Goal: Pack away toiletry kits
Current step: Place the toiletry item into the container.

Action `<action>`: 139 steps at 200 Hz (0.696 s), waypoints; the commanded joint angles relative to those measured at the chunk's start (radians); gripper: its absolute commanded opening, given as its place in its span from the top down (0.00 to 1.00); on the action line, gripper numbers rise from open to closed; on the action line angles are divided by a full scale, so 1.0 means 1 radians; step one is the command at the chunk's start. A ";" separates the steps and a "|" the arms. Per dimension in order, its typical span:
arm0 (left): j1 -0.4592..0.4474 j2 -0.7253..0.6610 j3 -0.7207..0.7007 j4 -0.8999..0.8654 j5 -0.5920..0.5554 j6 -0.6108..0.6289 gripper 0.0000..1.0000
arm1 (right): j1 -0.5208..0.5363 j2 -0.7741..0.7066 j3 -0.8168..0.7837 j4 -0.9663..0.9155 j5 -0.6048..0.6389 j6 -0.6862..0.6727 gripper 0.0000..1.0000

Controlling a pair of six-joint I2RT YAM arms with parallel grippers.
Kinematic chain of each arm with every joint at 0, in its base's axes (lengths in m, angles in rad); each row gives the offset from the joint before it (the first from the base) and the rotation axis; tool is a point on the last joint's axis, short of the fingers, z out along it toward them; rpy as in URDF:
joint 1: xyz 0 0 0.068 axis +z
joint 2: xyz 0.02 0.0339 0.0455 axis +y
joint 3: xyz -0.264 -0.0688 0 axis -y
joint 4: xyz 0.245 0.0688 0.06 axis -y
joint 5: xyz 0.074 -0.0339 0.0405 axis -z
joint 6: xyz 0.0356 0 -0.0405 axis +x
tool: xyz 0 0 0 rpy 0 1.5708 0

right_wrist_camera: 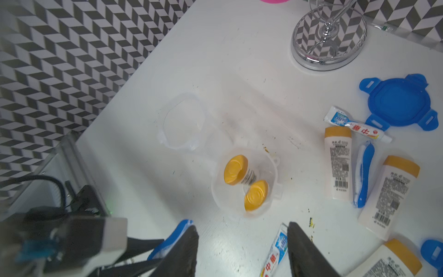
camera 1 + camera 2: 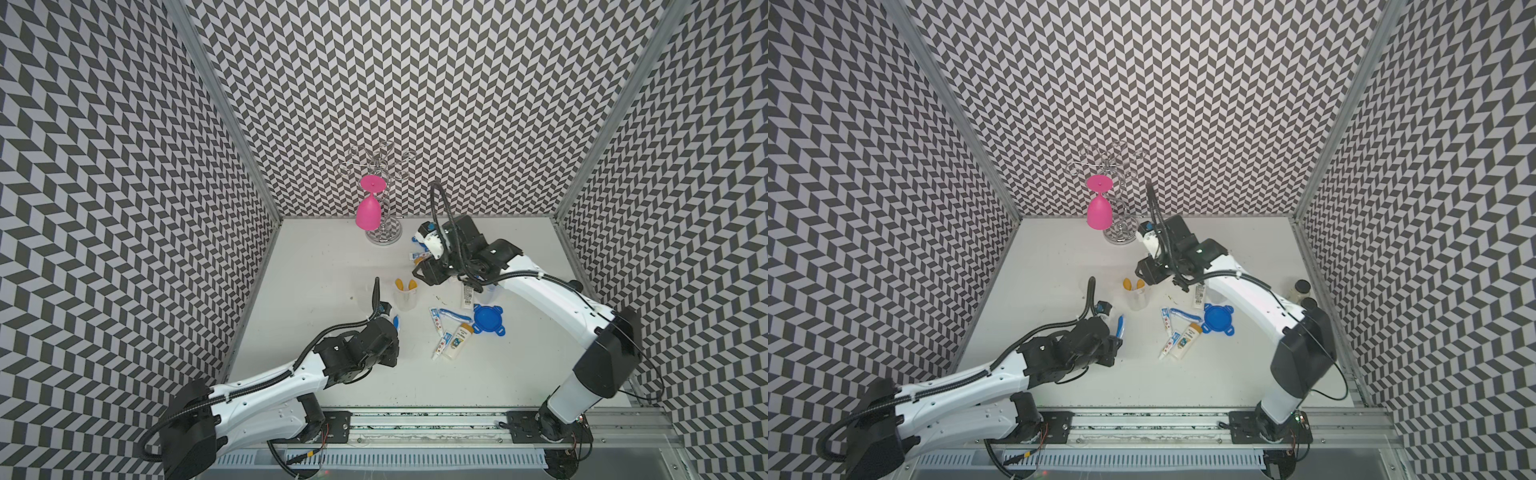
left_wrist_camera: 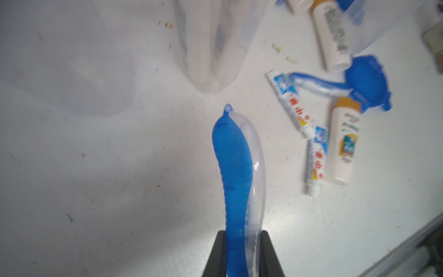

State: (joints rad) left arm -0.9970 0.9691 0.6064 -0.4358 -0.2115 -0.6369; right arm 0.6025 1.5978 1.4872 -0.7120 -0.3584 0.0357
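My left gripper (image 3: 242, 239) is shut on the lower end of a blue toothbrush (image 3: 233, 163) in its clear case, held above the table in front of an upright clear jar (image 2: 405, 298). That jar (image 1: 247, 182) holds two yellow-capped bottles. My right gripper (image 1: 242, 229) hovers open just beside the jar, with nothing between its fingers and a toothpaste tube (image 1: 275, 251) lying by one finger. A blue lid (image 2: 487, 319), two toothpaste tubes (image 2: 436, 320), a toothbrush (image 2: 455, 316) and a bottle (image 2: 457, 340) lie loose at centre right.
A pink goblet (image 2: 368, 212) hangs on the silver wire rack (image 2: 384, 237) at the back. Under the right arm lie another blue lid (image 1: 398, 103), bottles (image 1: 338, 165) and a toothbrush (image 1: 364, 172). An empty clear jar (image 1: 182, 122) stands left of the filled one.
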 commanded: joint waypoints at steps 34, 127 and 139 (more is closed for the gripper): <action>-0.052 -0.076 0.066 0.087 0.006 0.174 1.00 | -0.048 -0.143 -0.250 -0.003 -0.552 -0.002 0.26; -0.102 -0.020 0.101 0.133 -0.023 0.218 1.00 | 0.017 -0.054 -0.283 0.202 -0.660 0.107 0.23; -0.104 -0.018 0.101 0.141 -0.023 0.218 1.00 | 0.026 -0.039 -0.282 0.213 -0.652 0.118 0.24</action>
State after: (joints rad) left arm -1.0924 0.9474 0.6781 -0.3401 -0.2146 -0.4335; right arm 0.6075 1.5337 1.1889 -0.5846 -0.9947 0.1246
